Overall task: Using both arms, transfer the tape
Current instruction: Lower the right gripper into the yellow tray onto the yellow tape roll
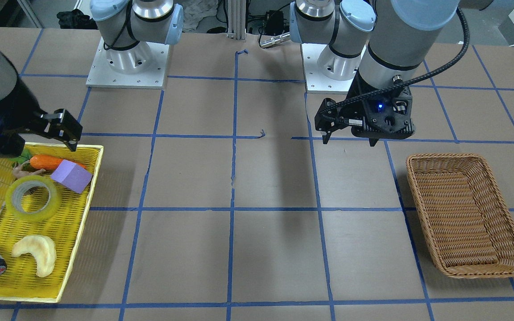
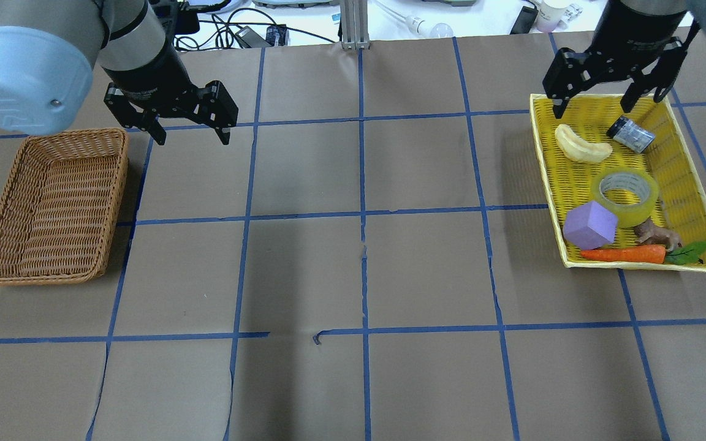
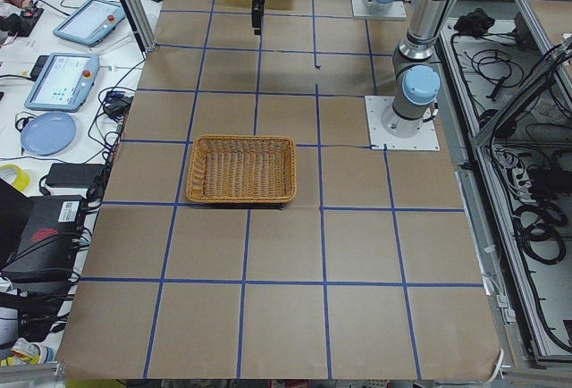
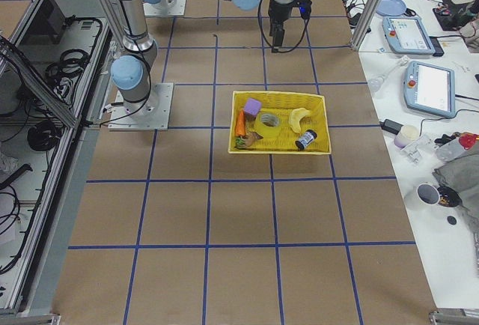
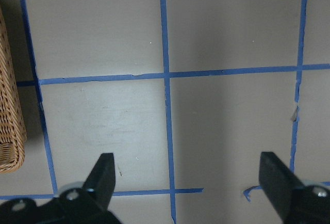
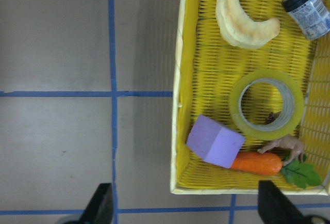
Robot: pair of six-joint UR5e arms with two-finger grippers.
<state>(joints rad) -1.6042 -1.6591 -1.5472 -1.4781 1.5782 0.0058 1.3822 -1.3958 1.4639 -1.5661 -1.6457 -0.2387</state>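
The tape [image 2: 626, 215], a yellowish-green roll, lies flat in the middle of the yellow tray [image 2: 543, 159]. It also shows in the front view [image 1: 32, 215] and the right wrist view [image 6: 265, 131]. My right gripper [image 2: 604, 104] is open and empty, hovering over the tray's far end, above and apart from the tape. In the right wrist view [image 6: 188, 208] its fingers frame the tray's edge. My left gripper [image 2: 192, 131] is open and empty above bare table, just right of the wicker basket [image 2: 114, 202]. It also shows in the front view [image 1: 350, 139].
The tray also holds a purple block [image 2: 589, 223], a carrot [image 2: 626, 254], a small brown animal figure [image 2: 653, 233], a pale crescent [image 2: 583, 147] and a grey can [image 2: 630, 135]. The block touches the tape. The wicker basket has nothing in it.
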